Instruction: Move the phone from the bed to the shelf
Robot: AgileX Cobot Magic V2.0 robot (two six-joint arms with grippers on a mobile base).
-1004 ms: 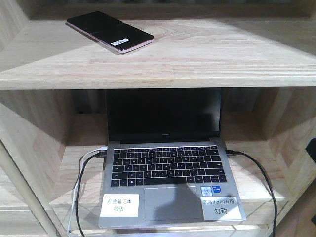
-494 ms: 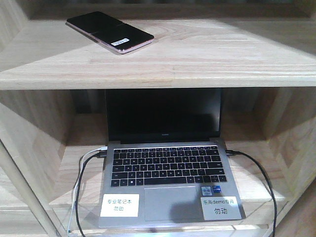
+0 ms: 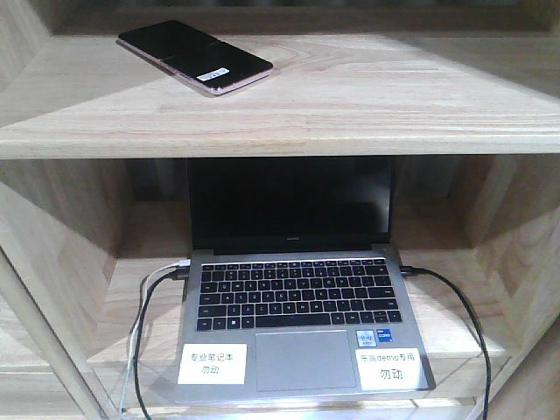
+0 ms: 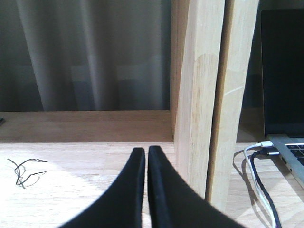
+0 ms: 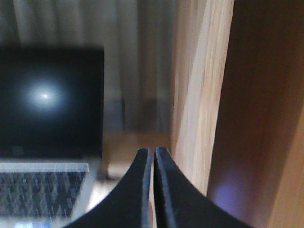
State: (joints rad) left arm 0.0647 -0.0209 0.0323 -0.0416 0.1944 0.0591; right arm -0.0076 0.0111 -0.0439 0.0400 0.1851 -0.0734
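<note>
There is one phone (image 3: 194, 58) on the upper board of one shelf (image 3: 350, 105). One laptop (image 3: 297, 289) stands below, with two white labels on it and three cables (image 3: 464, 315) plugged in. Two end effectors show, left (image 4: 145, 156) and right (image 5: 153, 156).

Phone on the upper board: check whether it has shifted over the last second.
No. The phone lies at the same angle on the shelf, the same distance from the board's front edge, above the laptop.
</note>
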